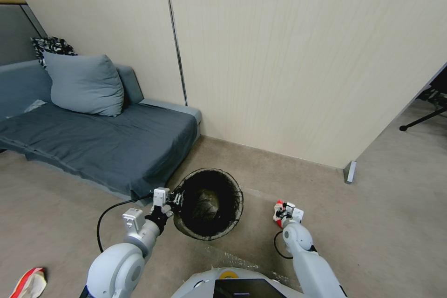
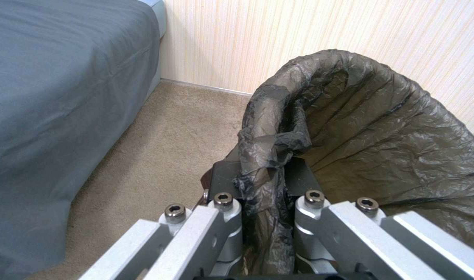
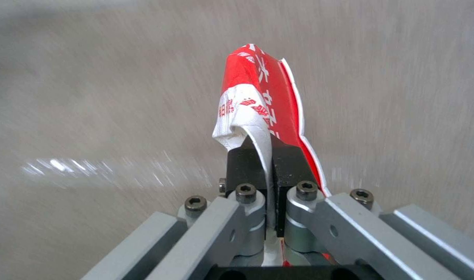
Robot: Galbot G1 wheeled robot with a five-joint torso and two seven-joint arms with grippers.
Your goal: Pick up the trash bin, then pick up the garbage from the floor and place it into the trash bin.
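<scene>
The trash bin hangs tilted in front of me, its mouth facing the camera and its dark liner folded over the rim. My left gripper is shut on the bin's left rim, with liner bunched between its black pads. To the bin's right, my right gripper is shut on a piece of garbage, a crumpled red-and-white wrapper, held above the carpet. Another red-and-white wrapper lies on the floor at the lower left.
A grey sofa with a grey cushion stands at the left, close behind the bin. A beige wall runs behind, ending at a corner. A black tripod leg crosses the floor at far right.
</scene>
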